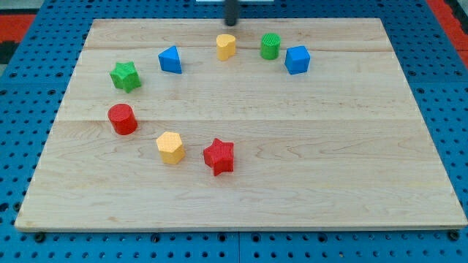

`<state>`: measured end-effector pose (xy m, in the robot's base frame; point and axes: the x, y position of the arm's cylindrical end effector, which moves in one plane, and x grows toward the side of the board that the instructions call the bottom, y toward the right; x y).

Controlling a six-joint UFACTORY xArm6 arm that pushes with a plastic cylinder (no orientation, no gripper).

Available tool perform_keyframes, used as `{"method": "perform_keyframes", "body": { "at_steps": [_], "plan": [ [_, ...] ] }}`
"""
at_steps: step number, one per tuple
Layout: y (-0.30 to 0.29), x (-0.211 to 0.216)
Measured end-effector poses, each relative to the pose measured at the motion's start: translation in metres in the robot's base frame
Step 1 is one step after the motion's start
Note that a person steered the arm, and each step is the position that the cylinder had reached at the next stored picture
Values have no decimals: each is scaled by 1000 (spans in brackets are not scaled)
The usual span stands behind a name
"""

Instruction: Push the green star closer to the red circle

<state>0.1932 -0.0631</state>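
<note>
The green star (pixel 126 75) lies at the board's left, above the red circle (pixel 122 119), with a small gap between them. My tip (pixel 231 23) is at the view's top centre, just above the yellow block (pixel 226 46) and far to the right of the green star. It touches no block.
A blue triangle (pixel 170 60) lies right of the green star. A green cylinder (pixel 270 46) and a blue cube (pixel 297 60) sit at the top right. A yellow hexagon (pixel 170 147) and a red star (pixel 219 156) lie lower centre. The wooden board (pixel 329 161) rests on blue pegboard.
</note>
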Motion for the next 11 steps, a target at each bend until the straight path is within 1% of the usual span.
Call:
{"method": "perform_keyframes", "body": {
  "at_steps": [1,2,3,4,5,6,7,8,9,10,11],
  "plan": [
    [-92,7],
    [-105,49],
    [-68,85],
    [-103,108],
    [-115,126],
    [-109,158],
    [-111,158],
    [-136,127],
    [-156,129],
    [-116,155],
    [-101,157]
  ]
}}
